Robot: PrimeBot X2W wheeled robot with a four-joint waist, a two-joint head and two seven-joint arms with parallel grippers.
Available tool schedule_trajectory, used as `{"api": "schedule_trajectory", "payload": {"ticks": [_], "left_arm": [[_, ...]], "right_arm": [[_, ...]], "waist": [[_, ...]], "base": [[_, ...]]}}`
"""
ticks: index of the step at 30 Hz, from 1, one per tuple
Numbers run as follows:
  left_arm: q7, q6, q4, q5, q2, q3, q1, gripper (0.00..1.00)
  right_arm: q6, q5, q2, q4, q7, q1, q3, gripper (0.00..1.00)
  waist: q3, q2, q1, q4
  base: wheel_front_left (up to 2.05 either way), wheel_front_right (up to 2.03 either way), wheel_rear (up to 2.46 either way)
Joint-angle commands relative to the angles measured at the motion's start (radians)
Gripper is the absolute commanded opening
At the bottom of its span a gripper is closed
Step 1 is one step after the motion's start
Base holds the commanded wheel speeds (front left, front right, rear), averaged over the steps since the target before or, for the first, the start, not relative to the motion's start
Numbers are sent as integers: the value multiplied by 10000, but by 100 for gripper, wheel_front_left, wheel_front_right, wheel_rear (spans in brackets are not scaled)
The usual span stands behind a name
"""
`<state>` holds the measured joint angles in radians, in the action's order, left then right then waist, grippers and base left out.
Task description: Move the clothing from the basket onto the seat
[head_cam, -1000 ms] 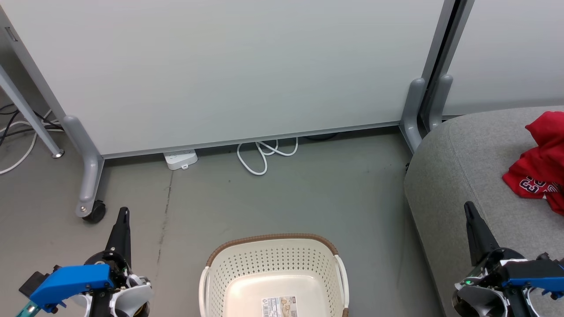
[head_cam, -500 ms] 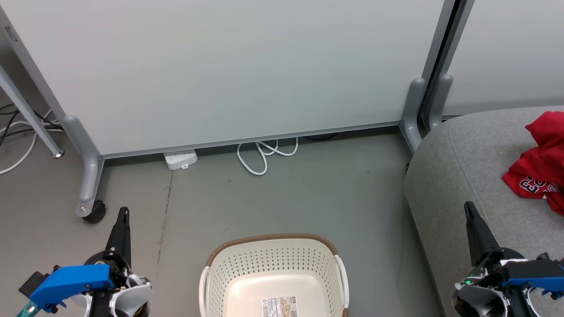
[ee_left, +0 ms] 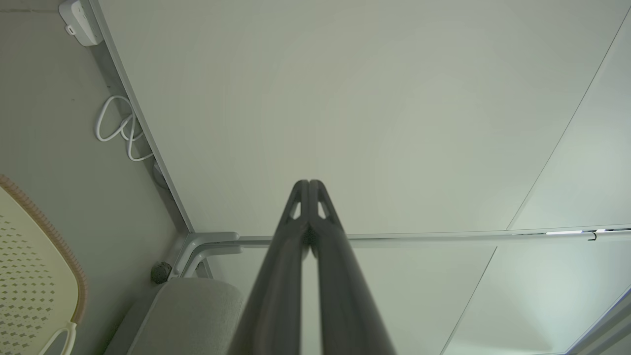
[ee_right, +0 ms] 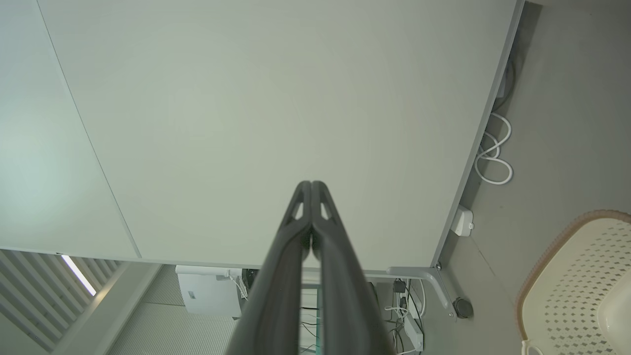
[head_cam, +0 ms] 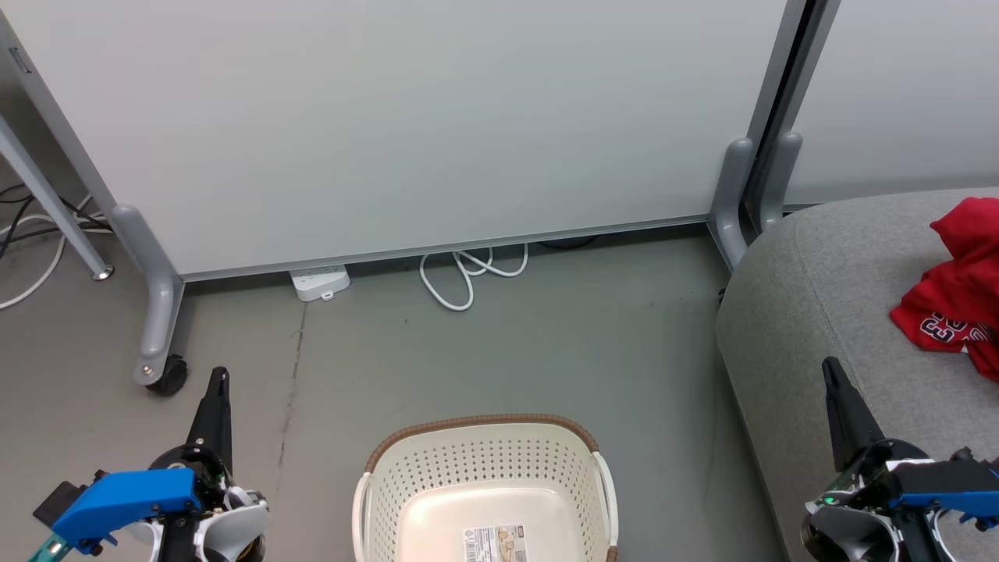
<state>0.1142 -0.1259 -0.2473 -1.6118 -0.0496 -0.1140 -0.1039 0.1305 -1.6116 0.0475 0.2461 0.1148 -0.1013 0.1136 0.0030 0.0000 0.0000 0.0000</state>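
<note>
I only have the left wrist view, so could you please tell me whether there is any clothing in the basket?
Observer: None in the part of the basket I can see; its base is bare but for a label.
Operator: Where is the clothing, please?
Observer: Red clothing lies on the grey seat, at the head view's right edge.
Operator: Is the right gripper holding anything?
Observer: No, the right gripper is shut on nothing.

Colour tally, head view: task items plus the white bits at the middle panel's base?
Red: 1, clothing heap
Cream-white: 1, basket
Grey: 1, seat
White: 2, power strip, coiled cable
Total: 5
</note>
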Motion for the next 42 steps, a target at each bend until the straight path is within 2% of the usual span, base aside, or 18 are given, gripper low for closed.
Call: {"api": "schedule_trajectory", "payload": {"ticks": [1, 42], "left_arm": [[35, -92, 39, -22, -12, -22, -94, 0], [33, -91, 41, -23, -12, -20, -94, 0]], "right_arm": [[4, -26, 51, -22, 25, -139, 15, 0], [4, -27, 51, -22, 23, -136, 13, 0]], "waist": [[0, 0, 0, 1], [0, 0, 0, 0]], "base": [[0, 0, 0], [0, 0, 0]]}}
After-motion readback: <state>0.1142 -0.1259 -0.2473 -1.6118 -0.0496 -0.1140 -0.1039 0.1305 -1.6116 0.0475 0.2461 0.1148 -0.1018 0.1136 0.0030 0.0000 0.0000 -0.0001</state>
